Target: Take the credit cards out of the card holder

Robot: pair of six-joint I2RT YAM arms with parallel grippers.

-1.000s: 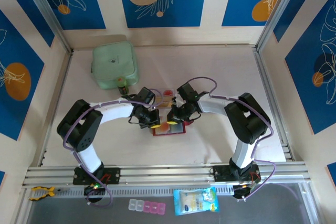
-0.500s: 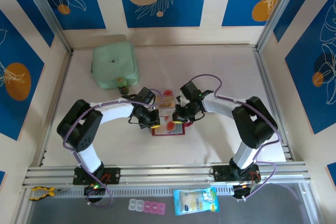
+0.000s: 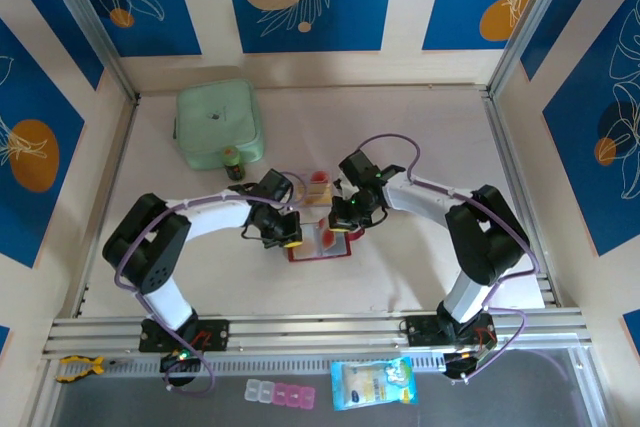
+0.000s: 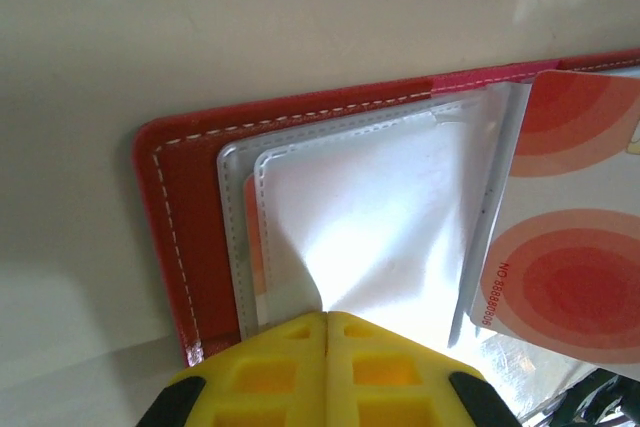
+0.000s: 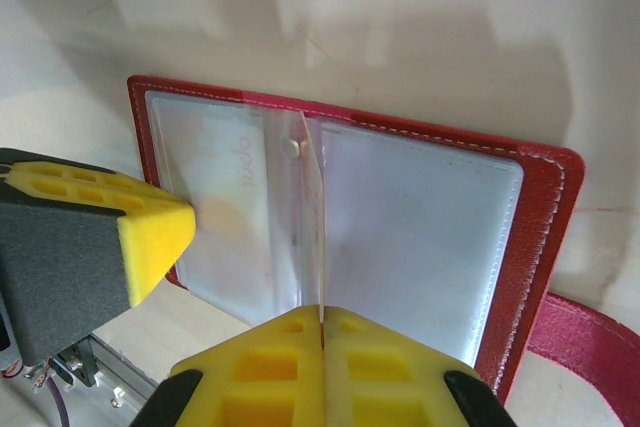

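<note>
Red leather-like holder (image 3: 322,255) lies open and flat on the table (image 3: 420,137) in the top view, and we take it as our landmark. The left gripper (image 3: 291,240) is at its left edge and the right gripper (image 3: 338,228) is at its middle. Several cards lie just beyond its far edge. A green container (image 3: 218,125) sits well beyond it, to the far left.

Left wrist view: the left gripper (image 4: 326,319) has its yellow fingers (image 4: 270,367) pressed together. A clear pocket (image 4: 380,217) of the holder (image 4: 190,217) tapers into them, so we read it as pinched. A card (image 4: 575,247) with red rings lies at the pocket's right.

Right wrist view: the right gripper (image 5: 322,312) has its fingers together on an upright card at the middle of the holder (image 5: 540,247). The pockets on both sides lie flat. The left gripper's finger (image 5: 150,232) touches the holder's left side. A red tab (image 5: 590,347) trails off at the holder's lower right.
</note>
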